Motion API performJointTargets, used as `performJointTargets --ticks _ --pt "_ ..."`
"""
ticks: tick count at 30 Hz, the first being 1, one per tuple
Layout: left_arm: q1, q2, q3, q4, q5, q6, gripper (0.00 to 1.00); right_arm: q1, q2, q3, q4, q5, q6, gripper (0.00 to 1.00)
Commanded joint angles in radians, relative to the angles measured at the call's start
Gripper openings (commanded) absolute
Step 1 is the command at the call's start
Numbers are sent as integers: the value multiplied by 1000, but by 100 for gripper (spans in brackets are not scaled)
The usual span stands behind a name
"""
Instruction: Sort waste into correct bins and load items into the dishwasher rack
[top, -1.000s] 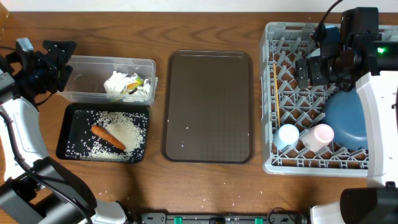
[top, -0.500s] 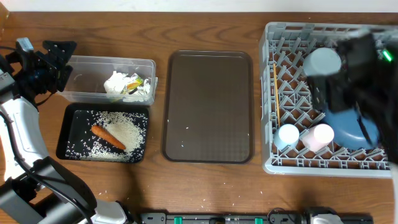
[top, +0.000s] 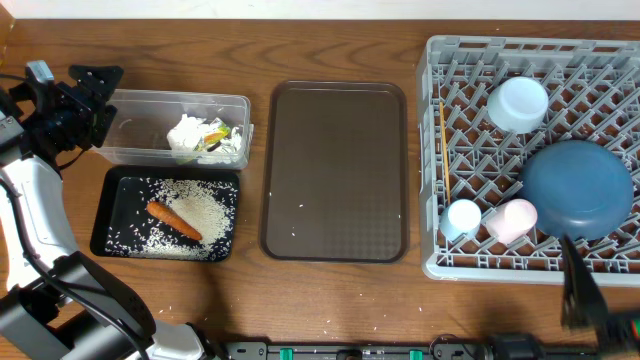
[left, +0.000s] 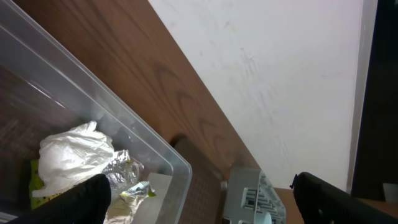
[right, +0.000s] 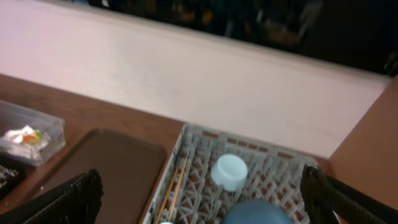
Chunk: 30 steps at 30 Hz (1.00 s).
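The grey dishwasher rack (top: 440, 150) at the right holds an upturned blue plate (top: 578, 188), a pale bowl (top: 517, 103), a light blue cup (top: 462, 217), a pink cup (top: 515, 218) and chopsticks (top: 440, 130) along its left side. White tissue (top: 190, 135) and a yellow-green wrapper (top: 215, 140) lie in the clear box (top: 150, 100). The carrot (top: 173, 220) and rice (top: 205, 205) lie in the black tray (top: 108, 215). My left gripper (top: 100, 100) hangs open at the clear box's left end, holding nothing. My right gripper (right: 205, 199) is open and empty, high over the rack's near side.
A dark brown serving tray (top: 335, 170) lies between the bins and the rack. A few rice grains (top: 170, 312) are scattered on the wood near the front edge. A dark blurred part of the right arm (top: 580, 295) shows at the front right corner.
The right arm has pulled away from the back of the rack toward the front right corner, uncovering the pale bowl in the rack. The left arm has stayed put.
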<state>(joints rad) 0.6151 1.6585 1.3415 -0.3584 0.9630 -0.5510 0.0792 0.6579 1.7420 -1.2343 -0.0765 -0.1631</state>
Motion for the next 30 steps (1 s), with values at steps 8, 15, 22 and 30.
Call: performJointTargets --ticks 8,15,22,30 --pt "3 -13 12 2 13 -4 96 36 -171 3 -29 1 -7 99" --pt "3 -13 12 2 13 -4 96 36 -243 -7 -100 19 -18 99" --pt "3 -13 12 2 13 -4 96 23 -380 -220 -37 16 -8 99" --pt "3 -13 12 2 13 -4 96 -16 -598 -642 282 -5 36 99"
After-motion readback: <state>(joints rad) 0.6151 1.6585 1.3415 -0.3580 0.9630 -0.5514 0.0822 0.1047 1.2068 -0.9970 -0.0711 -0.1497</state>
